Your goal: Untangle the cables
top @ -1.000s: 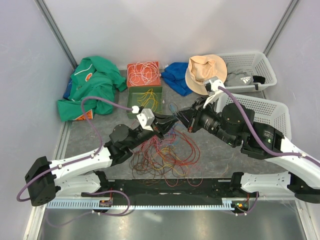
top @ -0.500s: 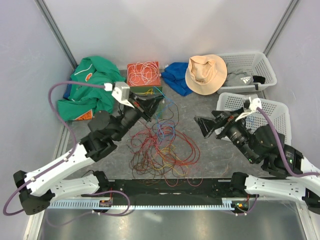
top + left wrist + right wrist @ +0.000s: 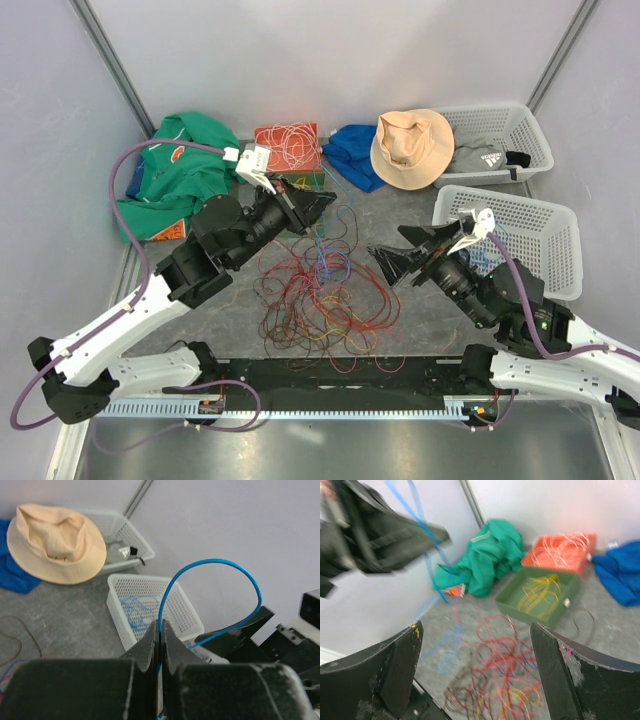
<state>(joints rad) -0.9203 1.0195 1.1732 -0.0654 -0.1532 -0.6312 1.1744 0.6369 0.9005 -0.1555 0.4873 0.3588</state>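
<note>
The cables (image 3: 325, 295) lie as a loose tangle of red, orange, yellow, brown and blue strands on the grey floor; the right wrist view shows the tangle (image 3: 512, 680) blurred. My left gripper (image 3: 322, 203) is raised above the tangle's far edge, shut on one blue cable (image 3: 322, 238) that hangs down into the pile. In the left wrist view the blue cable (image 3: 215, 561) arcs out of the closed left gripper (image 3: 160, 626). My right gripper (image 3: 385, 262) is to the right of the tangle, open and empty. Its fingers (image 3: 402, 665) stand wide in the right gripper (image 3: 476, 630) view.
A green box (image 3: 540, 595) with yellow wires and an orange box (image 3: 287, 147) with white wires sit at the back. Green cloth (image 3: 180, 175), blue cloth (image 3: 352, 155) and a hat (image 3: 412, 148) lie nearby. A white basket (image 3: 530, 215) holds blue wires; another basket (image 3: 500, 135) stands behind.
The two grippers met over the tangle a second ago. The right one opened and drew back right; the left rose back-left, pulling the blue cable up.
</note>
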